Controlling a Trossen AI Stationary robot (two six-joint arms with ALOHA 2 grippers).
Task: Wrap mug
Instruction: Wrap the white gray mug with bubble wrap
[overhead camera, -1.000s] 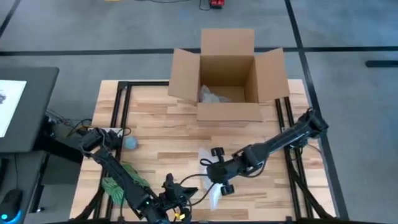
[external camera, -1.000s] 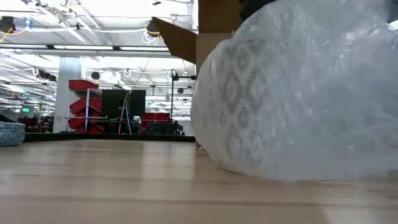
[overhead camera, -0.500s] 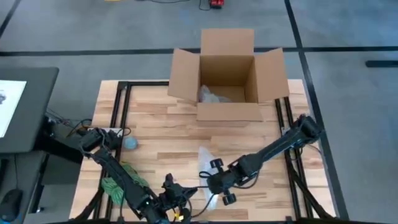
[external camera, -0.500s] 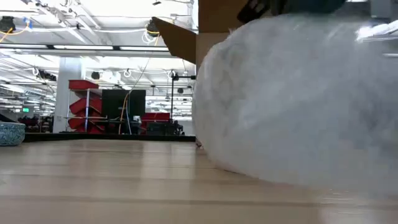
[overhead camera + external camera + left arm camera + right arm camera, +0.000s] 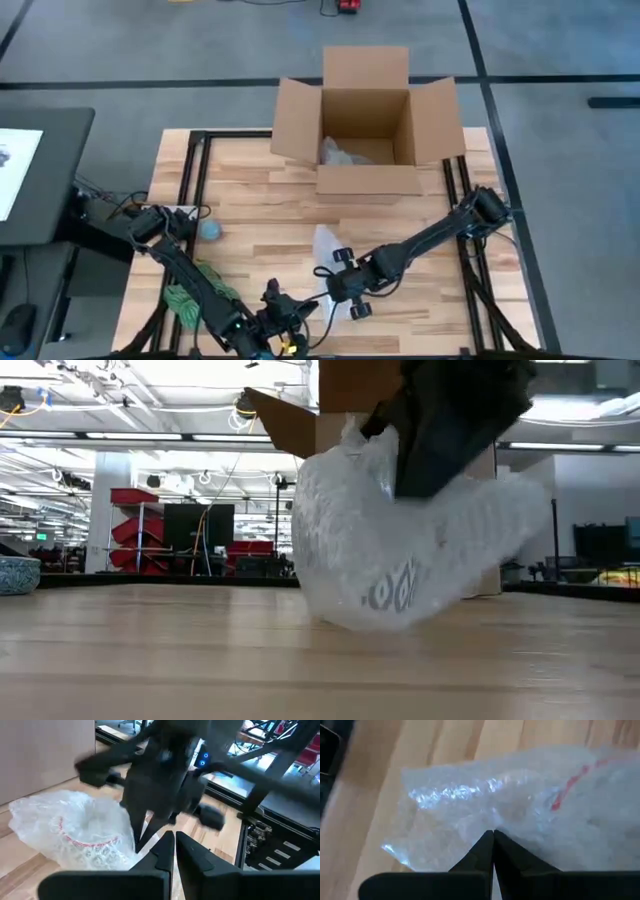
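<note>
The mug shows as a grey-patterned shape inside a bundle of bubble wrap, lying at the table's near middle. My right gripper is shut on the bundle's wrap; in the low view it is the dark block on the bundle's top. My left gripper stands shut just near-left of the bundle, with nothing between its fingers. In the left wrist view the bundle lies to the left of the right gripper's dark body. My right gripper pinches a gathered fold of the bubble wrap between its two fingers, on the bundle's upper side. The fingers slant down from above and from the table's right. The bundle hangs tilted, its lower end at the table top.
An open cardboard box with more bubble wrap inside stands at the far middle. A small blue bowl sits at the left, also in the low view. A green bundle lies beside the left arm.
My right gripper, still shut on the wrap, has dipped toward the near edge and come back toward the far-left. The bundle has drawn away from the near edge and tipped up, its gripped side raised and its lower end staying down at the table.
</note>
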